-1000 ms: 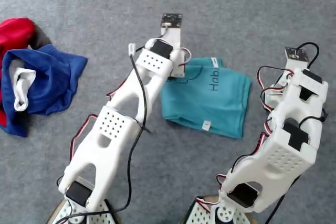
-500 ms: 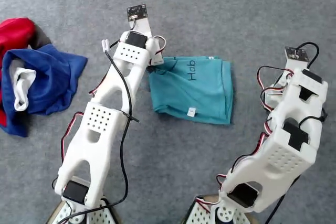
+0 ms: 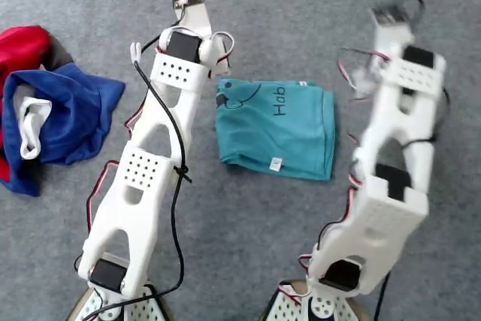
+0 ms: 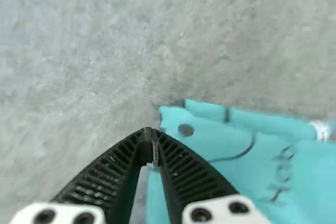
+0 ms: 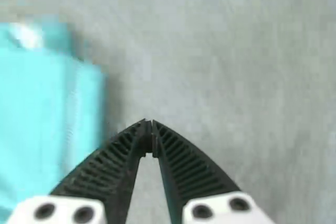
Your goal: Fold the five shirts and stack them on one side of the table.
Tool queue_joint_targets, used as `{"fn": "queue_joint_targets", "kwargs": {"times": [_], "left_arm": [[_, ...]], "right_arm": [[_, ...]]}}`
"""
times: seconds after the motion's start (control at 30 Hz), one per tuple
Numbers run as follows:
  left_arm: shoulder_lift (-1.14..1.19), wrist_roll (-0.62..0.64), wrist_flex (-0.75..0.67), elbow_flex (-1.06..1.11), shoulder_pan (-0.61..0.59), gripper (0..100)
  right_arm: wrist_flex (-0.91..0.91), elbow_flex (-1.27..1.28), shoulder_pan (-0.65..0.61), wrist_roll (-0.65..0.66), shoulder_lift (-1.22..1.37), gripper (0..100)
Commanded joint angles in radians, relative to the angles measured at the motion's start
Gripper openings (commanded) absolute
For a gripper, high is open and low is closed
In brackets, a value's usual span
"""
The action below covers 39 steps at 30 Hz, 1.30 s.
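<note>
The grey felt-covered table (image 3: 248,246) carries two white printed arms, the left arm (image 3: 150,163) reaching toward the far edge and the right arm (image 3: 391,178) raised beside it. At the table's left edge lies a loose heap with a crumpled blue cotton shirt (image 3: 71,114) over a red shirt (image 3: 22,43). A folded teal shirt (image 3: 278,129) with dark lettering lies flat between the arms, well apart from the heap and slightly skewed. The left gripper (image 4: 149,137) has its black ribbed jaws pressed together at the teal shirt's corner, with no cloth visibly pinched. The right gripper (image 5: 148,129) is likewise closed, over bare felt just beside the shirt's opposite edge. The step in hand looks like settling this folded shirt as the base of the stack. To do it well, the jaws should open, pinch every layer at an edge and slide the shirt rather than lift it, so the folds hold. Counted: two arms, two grippers, one folded shirt, two unfolded shirts clearly told. Scraps of white cloth (image 3: 31,122) and grey cloth (image 3: 60,52) may be further shirts; I cannot tell.
</note>
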Motion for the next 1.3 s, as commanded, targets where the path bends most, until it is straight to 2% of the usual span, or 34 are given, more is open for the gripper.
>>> {"fn": "queue_joint_targets", "kwargs": {"times": [0.0,0.37,0.6,0.77,0.97,1.2,1.27], "left_arm": [[-0.043,-0.063,0.064,-0.035,0.001,3],[-0.025,-0.107,0.063,-0.012,-0.01,3],[-0.003,-0.137,0.06,-0.013,0.021,3],[0.069,-0.133,0.035,-0.024,0.035,3],[0.084,-0.137,-0.066,-0.022,0.062,3],[0.095,-0.133,-0.169,-0.008,0.073,3],[0.117,-0.133,-0.193,0.045,0.073,7]], "right_arm": [[0.057,-0.211,-0.086,0.008,0.124,1.5],[0.091,-0.86,-0.115,-0.038,0.717,1.5],[0.358,-1.287,-0.149,-0.031,0.805,1.5],[0.474,-1.276,-0.112,-0.031,0.702,1.5],[0.496,-1.162,-0.02,-0.032,0.51,1.5],[0.489,-0.479,0.011,0.015,0.136,1.5],[0.463,-0.285,0.009,0.04,0.044,1.5]]}}
